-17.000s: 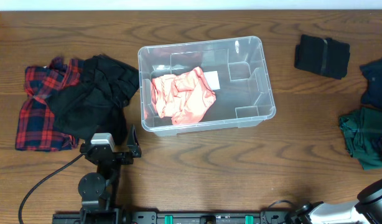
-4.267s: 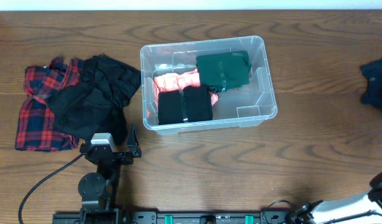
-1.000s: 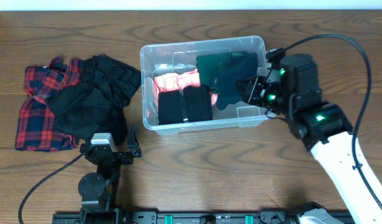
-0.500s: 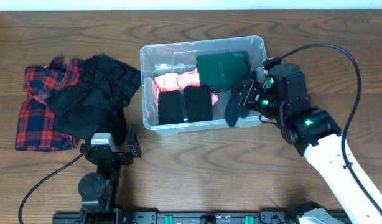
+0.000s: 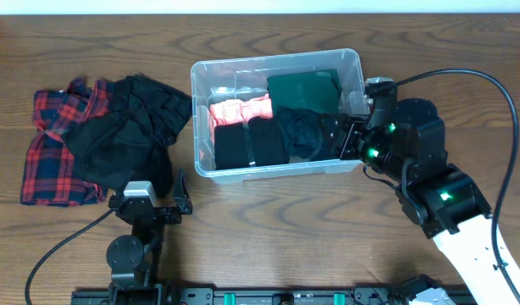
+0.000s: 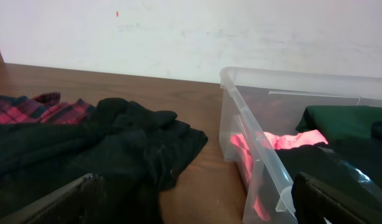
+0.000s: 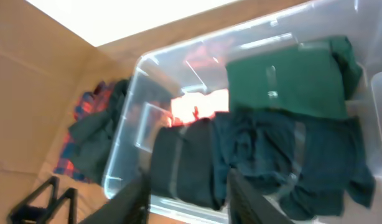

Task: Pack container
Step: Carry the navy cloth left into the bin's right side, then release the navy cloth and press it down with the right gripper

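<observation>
Container point(image 5: 235, 80) sits at table point(image 5: 268, 229) centre, toward the far edge, open-topped, upright. Inside are four items: pink garment point(image 5: 239, 110) at 9 o'clock, folded black garment point(image 5: 250, 144) at 7 o'clock against the near wall, folded green garment point(image 5: 304, 89) at 1 o'clock, and crumpled dark teal garment point(image 5: 301, 131) at 4 o'clock, lying loose partly over the green one's near edge. Right gripper point(image 5: 340, 137) hangs at the container's 3 o'clock rim; in the wrist view its fingers point(image 7: 136, 198) stand apart with nothing between them, so it is released and the teal piece lies in the bin. Left gripper point(image 5: 150, 207) is parked at 7 o'clock of the container near the table's front edge, jaws spread wide, holding nothing. Outside, at 9 o'clock just beside the container wall, is a black clothing heap point(image 5: 129, 135), which overlaps a red plaid shirt point(image 5: 52, 157). Judgement: well over halfway; those two pieces look left to pack, both on the left arm's side.
</observation>
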You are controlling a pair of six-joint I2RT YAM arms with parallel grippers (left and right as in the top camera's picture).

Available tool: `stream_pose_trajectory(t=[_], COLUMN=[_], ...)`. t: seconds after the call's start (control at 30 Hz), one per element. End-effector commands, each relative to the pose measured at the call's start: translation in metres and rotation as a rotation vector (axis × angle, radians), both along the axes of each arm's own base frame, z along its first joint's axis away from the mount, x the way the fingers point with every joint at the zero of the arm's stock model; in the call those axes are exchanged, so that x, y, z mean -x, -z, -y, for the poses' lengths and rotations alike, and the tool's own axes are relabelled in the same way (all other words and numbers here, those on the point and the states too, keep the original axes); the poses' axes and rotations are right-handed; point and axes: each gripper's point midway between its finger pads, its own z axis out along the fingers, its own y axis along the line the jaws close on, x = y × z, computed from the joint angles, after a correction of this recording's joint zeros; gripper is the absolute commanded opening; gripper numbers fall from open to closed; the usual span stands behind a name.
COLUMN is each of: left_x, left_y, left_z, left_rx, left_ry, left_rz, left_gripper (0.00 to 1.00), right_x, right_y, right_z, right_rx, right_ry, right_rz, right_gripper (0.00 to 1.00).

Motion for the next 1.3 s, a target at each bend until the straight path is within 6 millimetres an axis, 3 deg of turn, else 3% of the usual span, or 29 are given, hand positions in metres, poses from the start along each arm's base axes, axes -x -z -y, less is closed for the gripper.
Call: stream_pose_trajectory(t=[0.0,0.17,0.37,0.5,0.8,1.0,1.27], left_x=[0.001,0.001,0.001,0.001,0.001,0.001,0.001], left_y=[0.016,0.016,0.016,0.016,0.016,0.016,0.016], left_z=[0.001,0.001,0.001,0.001,0.001,0.001,0.001], left_rx=[-0.014,-0.014,-0.014,-0.014,-0.014,-0.014,-0.014], left_ry=[0.008,0.008,0.008,0.008,0.008,0.008,0.008], left_rz=[-0.048,-0.048,-0.048,-0.048,-0.048,-0.048,-0.048], left_gripper=[0.98,0.98,0.98,0.98,0.98,0.98,0.98], right_x=[-0.008,-0.028,-0.038,-0.038,-0.04,-0.041,-0.045], right_y=[0.02,0.068,0.124,0.15,0.196,0.226,0.228], right_z=[-0.003,-0.012,-0.022,-0.023,-0.012,0.013,0.046], right_rx=[0.079,0.171,0.242,0.287,0.43,0.583,0.752], right_ry=[-0.032,-0.084,-0.158,-0.2,-0.251,-0.203,-0.116], right_rz=[-0.018,-0.085,-0.182,-0.222,-0.268,-0.323,-0.332], right_gripper=[0.25,0.1,0.08,0.09,0.13,0.12,0.12])
